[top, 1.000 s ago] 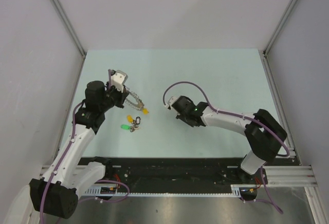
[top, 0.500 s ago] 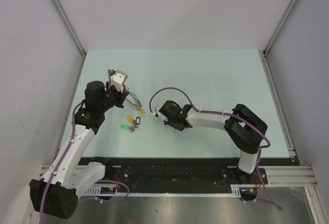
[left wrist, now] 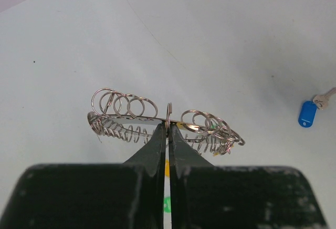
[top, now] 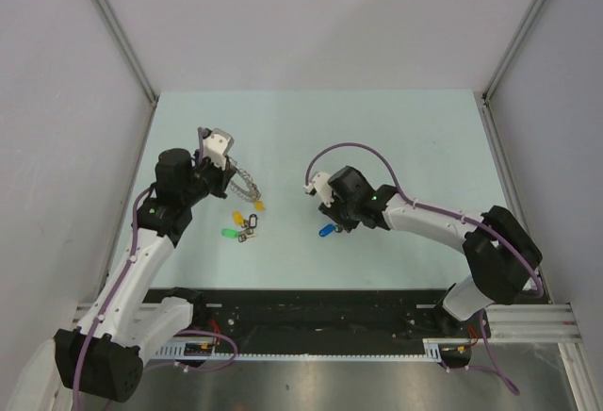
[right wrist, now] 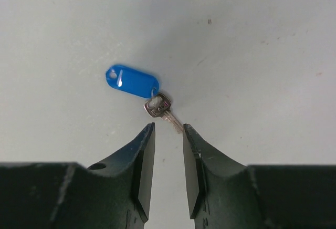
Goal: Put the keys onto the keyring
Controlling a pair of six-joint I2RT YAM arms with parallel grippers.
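Observation:
The keyring (left wrist: 124, 106), a silver ring fringed with small split rings, hangs in the air, held by my left gripper (left wrist: 168, 127), which is shut on its rim. In the top view the left gripper (top: 232, 172) holds the keyring (top: 248, 188) above the table's left side. A yellow-tagged key (top: 238, 217) and a green-tagged key (top: 227, 233) lie on the table below it. A key with a blue tag (right wrist: 131, 79) lies just ahead of my open, empty right gripper (right wrist: 168, 129); its blade tip is at the right finger's tip. The blue-tagged key (top: 326, 230) also shows beside the right gripper (top: 334, 219).
A small cluster of dark metal pieces (top: 250, 228) lies beside the yellow and green tags. The pale green table (top: 405, 138) is walled by grey panels on the left, the back and the right. The blue tag also shows at the right edge of the left wrist view (left wrist: 307, 113).
My right arm swung left toward the keyring, then drew back to the right. The blue-tagged key, unseen before, now lies on the table at its fingertips. The left arm stayed put.

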